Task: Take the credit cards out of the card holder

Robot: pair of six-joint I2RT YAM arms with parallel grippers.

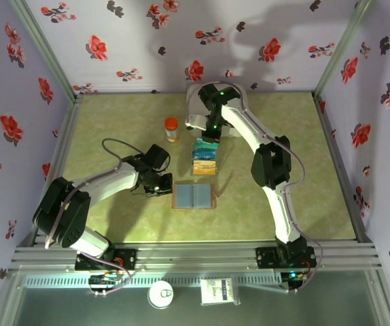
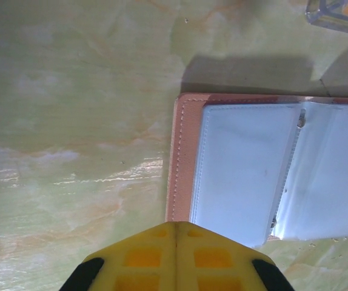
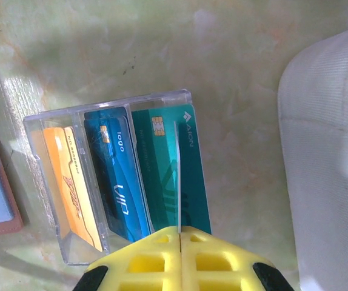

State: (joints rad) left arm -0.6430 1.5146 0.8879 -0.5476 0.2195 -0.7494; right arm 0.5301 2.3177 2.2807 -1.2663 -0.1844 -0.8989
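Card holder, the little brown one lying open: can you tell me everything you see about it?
The small flat brown folding card holder lies open and flat on the green marbled table, near its middle. It looks like stitched leather round the edge, with two pale blue-grey see-through plastic pockets inside, which look empty. The left arm's shut yellow fingers are close beside it; whether they touch it, I can't tell.

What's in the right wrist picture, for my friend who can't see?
Three credit cards, orange-yellow, blue and teal, sit side by side in a clear tray on a green table. Shut yellow jaws show below; a white case is at right.
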